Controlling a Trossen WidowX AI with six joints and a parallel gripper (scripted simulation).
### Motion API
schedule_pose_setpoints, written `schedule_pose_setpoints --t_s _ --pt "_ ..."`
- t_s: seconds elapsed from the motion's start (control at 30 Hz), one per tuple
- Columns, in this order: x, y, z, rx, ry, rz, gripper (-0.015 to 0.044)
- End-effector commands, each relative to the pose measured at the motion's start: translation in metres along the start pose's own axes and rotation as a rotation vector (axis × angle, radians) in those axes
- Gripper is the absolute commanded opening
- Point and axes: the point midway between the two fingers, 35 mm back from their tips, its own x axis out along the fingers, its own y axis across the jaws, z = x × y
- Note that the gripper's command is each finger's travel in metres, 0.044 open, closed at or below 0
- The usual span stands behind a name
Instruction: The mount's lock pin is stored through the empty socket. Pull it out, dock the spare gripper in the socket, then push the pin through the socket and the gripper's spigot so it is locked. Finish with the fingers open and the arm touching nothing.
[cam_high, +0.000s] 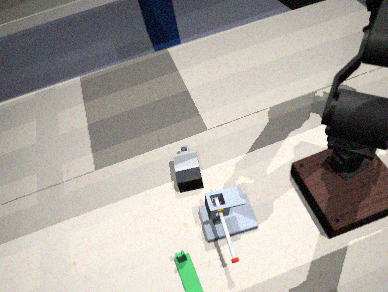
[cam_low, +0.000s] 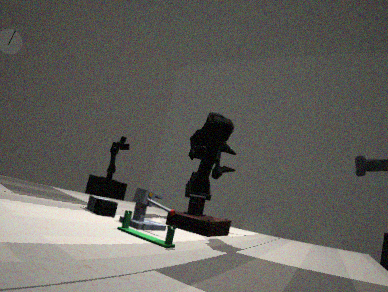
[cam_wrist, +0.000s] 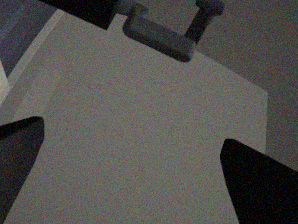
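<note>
The grey mount (cam_high: 245, 218) (cam_low: 140, 209) stands on the table with its square socket at the top. The white lock pin (cam_high: 228, 237) (cam_low: 161, 205) runs from the socket and sticks out at a slant; its red end (cam_high: 235, 260) (cam_low: 171, 213) is away from the mount. The spare gripper (cam_high: 189, 170) (cam_low: 102, 205), a grey and black block with a small knob at one end, lies on the table beside the mount, apart from it. My gripper (cam_low: 234, 161) (cam_wrist: 135, 138) is open and empty, raised high above the table and away from the mount; the top view does not show its fingers.
A green rack (cam_high: 190, 276) (cam_low: 145, 236) with upright ends stands near the pin's red end. The arm's brown base board (cam_high: 340, 195) (cam_low: 200, 224) is beside the mount. A dark arm-like shape (cam_low: 112, 162) on a black box stands in the background.
</note>
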Motion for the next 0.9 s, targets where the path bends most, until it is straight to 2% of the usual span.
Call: schedule_pose_setpoints --t_s 0.0,0.1,0.3,0.47,0.67,0.87 --pt "-0.001 0.000 0.002 -0.003 -0.011 -0.001 0.0374" --pt "-0.021 -0.006 0.028 -0.042 -0.167 -0.009 0.0300" --pt "-0.090 -0.013 0.083 -0.166 -0.559 -0.038 0.0300" --pt "-0.164 -0.009 0.107 -0.294 -0.872 -0.072 0.0300" --pt "-0.258 0.008 0.105 -0.479 -1.225 -0.129 0.0300" --pt "-0.345 0.037 0.067 -0.699 -1.547 -0.206 0.0300"
